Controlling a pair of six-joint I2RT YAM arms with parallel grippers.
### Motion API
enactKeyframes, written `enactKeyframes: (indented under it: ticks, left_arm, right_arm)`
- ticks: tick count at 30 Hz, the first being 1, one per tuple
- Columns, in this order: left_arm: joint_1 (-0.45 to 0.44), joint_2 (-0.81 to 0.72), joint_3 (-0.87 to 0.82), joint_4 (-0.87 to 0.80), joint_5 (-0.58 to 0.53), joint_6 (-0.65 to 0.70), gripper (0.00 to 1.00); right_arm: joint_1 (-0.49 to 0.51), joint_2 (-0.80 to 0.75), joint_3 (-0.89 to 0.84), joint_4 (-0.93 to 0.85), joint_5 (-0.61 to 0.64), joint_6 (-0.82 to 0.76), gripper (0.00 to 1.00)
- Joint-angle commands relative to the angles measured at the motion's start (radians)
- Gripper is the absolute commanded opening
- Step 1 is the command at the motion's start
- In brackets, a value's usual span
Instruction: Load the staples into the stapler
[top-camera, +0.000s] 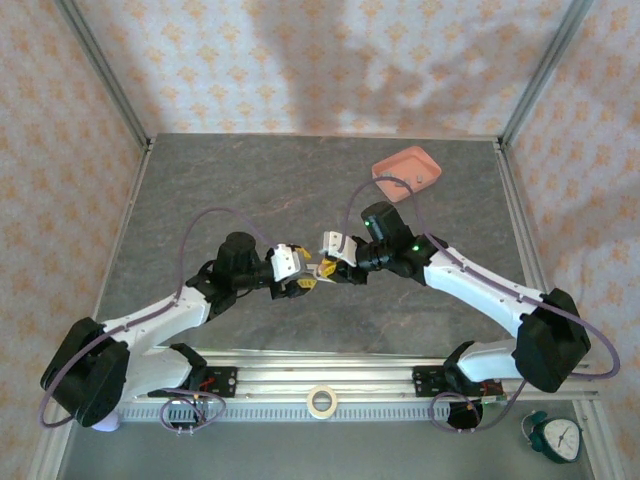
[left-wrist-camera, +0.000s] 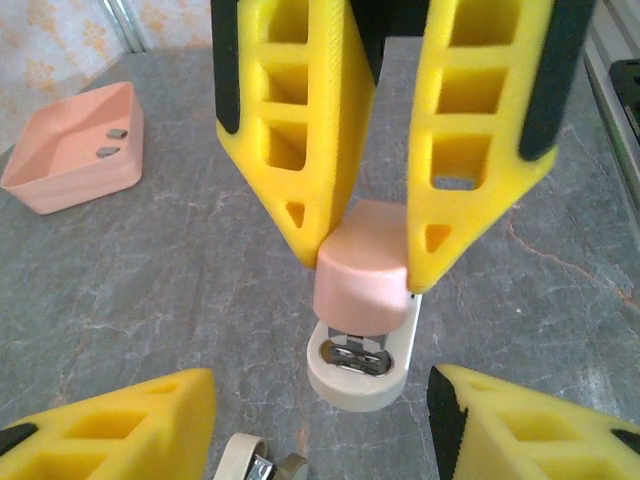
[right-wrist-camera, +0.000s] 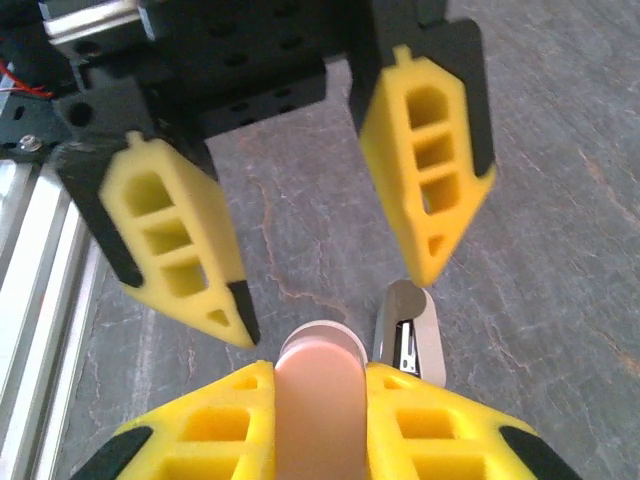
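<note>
**A:** What's the right end effector (left-wrist-camera: 365, 250) up to?

**B:** It's clamped on the pink stapler (left-wrist-camera: 355, 290), which is hinged open above the table (left-wrist-camera: 200, 300). The left end effector (right-wrist-camera: 332, 305) faces it, fairly wide, gripping nothing. The staples (left-wrist-camera: 110, 142) are way off in the tray (left-wrist-camera: 60, 185).

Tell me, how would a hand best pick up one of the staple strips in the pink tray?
I'd come straight down from above and pinch a staple strip across its narrow width. The strips lie flat on the floor of the tray, whose raised walls would likely block any sideways approach.
</note>
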Motion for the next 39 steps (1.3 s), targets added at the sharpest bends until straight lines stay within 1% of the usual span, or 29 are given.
enactKeyframes:
  ticks: [1,4,8,11,13,16,19,25,28,31,33,37,39]
  left_arm:
    - [-0.014,0.025,0.039,0.017,0.042,0.053,0.58]
    - [-0.015,0.048,0.056,0.004,0.079,0.071,0.55]
    - [-0.017,0.063,0.071,-0.019,0.089,0.087,0.51]
    - [-0.018,0.063,0.074,-0.033,0.097,0.103,0.45]
    - [-0.017,0.063,0.074,-0.047,0.098,0.112,0.44]
    - [-0.018,0.06,0.074,-0.069,0.092,0.122,0.46]
    - [-0.017,0.058,0.07,-0.072,0.09,0.127,0.45]
    - [-0.016,0.061,0.077,-0.08,0.103,0.127,0.36]
    - [-0.017,0.061,0.078,-0.076,0.105,0.122,0.36]
    - [-0.017,0.059,0.075,-0.064,0.11,0.112,0.39]
    - [-0.017,0.058,0.074,-0.06,0.113,0.109,0.39]
    - [-0.017,0.058,0.077,-0.073,0.117,0.115,0.26]
    - [-0.017,0.056,0.078,-0.08,0.119,0.117,0.24]
  right_arm:
    - [-0.001,-0.015,0.035,-0.027,-0.058,-0.051,0.21]
    - [-0.001,-0.013,0.042,-0.027,-0.067,-0.05,0.21]
    - [-0.001,-0.011,0.049,-0.025,-0.078,-0.049,0.21]
    - [-0.001,-0.008,0.052,-0.02,-0.079,-0.046,0.21]
    - [-0.001,-0.009,0.052,-0.016,-0.078,-0.045,0.21]
    - [-0.001,-0.007,0.055,-0.012,-0.082,-0.042,0.21]
    - [-0.001,-0.007,0.058,-0.01,-0.086,-0.041,0.21]
    - [-0.001,-0.001,0.063,-0.013,-0.092,-0.039,0.21]
    - [0.0,0.001,0.066,-0.019,-0.092,-0.04,0.21]
    - [-0.001,0.007,0.069,-0.027,-0.094,-0.039,0.21]
    - [-0.001,0.01,0.07,-0.028,-0.096,-0.039,0.21]
    - [-0.001,0.013,0.075,-0.03,-0.096,-0.04,0.21]
    - [-0.001,0.013,0.076,-0.033,-0.095,-0.04,0.21]
